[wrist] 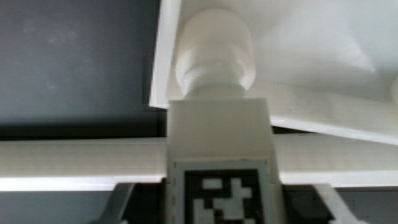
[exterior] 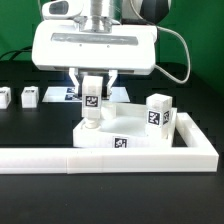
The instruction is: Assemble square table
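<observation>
My gripper (exterior: pixel 93 90) is shut on a white leg block (exterior: pixel 92 104) with a black-and-white tag, held upright. The leg's rounded lower end rests at the near corner of the white square tabletop (exterior: pixel 130 136) on the exterior view's left. In the wrist view the gripper (wrist: pixel 221 204) clamps the tagged leg (wrist: pixel 217 120), whose tip meets the tabletop (wrist: pixel 311 60) at its corner; the socket itself is hidden. A second leg block (exterior: pixel 158 112) stands on the tabletop toward the exterior view's right. Two more leg blocks (exterior: pixel 30 97) (exterior: pixel 3 98) lie at the left.
The long white L-shaped rail (exterior: pixel 100 158) runs in front of the tabletop and up its right side, and also shows in the wrist view (wrist: pixel 71 160). The marker board (exterior: pixel 60 95) lies behind the gripper. A green backdrop is at the back.
</observation>
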`<state>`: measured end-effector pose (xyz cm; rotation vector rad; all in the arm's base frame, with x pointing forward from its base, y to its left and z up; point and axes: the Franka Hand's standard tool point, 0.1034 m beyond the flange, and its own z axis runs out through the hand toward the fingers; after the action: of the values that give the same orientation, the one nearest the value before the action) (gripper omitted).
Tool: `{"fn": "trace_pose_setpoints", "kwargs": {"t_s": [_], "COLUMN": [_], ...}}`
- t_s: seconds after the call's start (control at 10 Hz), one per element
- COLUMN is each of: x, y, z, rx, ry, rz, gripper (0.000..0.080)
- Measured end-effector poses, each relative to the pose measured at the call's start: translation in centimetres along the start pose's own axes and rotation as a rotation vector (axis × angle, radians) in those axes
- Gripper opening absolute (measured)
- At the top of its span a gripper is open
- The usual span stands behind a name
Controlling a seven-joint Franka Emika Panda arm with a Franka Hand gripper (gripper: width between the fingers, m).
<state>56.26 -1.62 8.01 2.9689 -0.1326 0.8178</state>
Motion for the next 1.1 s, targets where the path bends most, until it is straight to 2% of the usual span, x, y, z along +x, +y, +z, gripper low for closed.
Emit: {"fn": "trace_pose_setpoints", "kwargs": {"t_s": [0.2,0.4,0.9,1.1], "x": [0.0,-0.8,-1.0,-1.7], "y": [-0.1,-0.2,-0.4,-0.4], "z": [0.2,0.7,0.6,0.6], "rx": [0.001,0.0,-0.008,-0.01], "ry": [-0.002,-0.016,0.005,-0.001], "rz": [-0.002,-0.005,0.003,0.003], "gripper": [0.0287,0.0287,0.0287,0.0287]}}
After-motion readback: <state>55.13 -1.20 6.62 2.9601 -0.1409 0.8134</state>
